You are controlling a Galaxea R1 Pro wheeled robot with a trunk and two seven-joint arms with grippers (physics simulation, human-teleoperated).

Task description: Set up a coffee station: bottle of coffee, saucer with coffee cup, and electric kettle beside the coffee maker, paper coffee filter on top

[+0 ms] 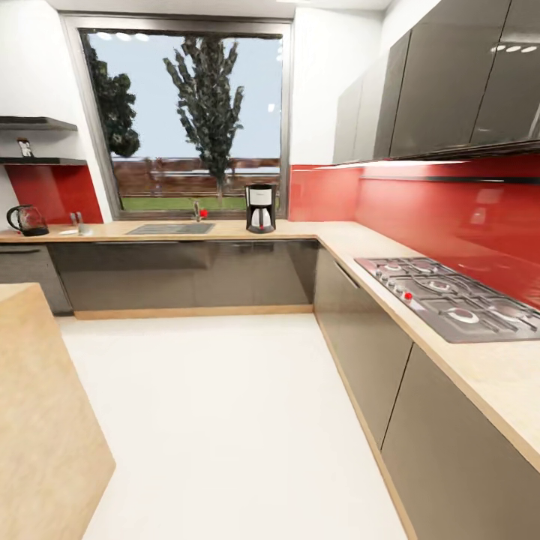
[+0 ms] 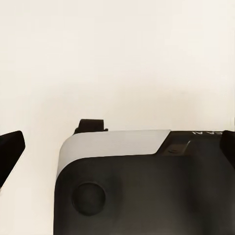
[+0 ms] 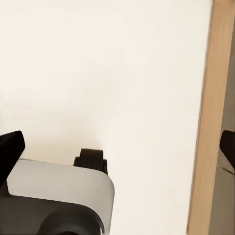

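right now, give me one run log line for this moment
phase: en route | black drip coffee maker: on light-wood countertop | clear-glass kettle: far left | both fingers: open, empty

Countertop (image 1: 330, 238): pale wood-grain, matt. Cabinet fronts (image 1: 187, 274): grey, glossy, mirror-like. Backsplash (image 1: 450, 210): red, high-gloss. Hob (image 1: 450, 296) at 3 o'clock: brushed grey metal. Floor (image 1: 225, 420): white, smooth, matt. Coffee maker (image 1: 260, 208) at 12 o'clock: black plastic, shiny pale carafe. Electric kettle (image 1: 27, 220) at 10 o'clock: clear glass, black trim.
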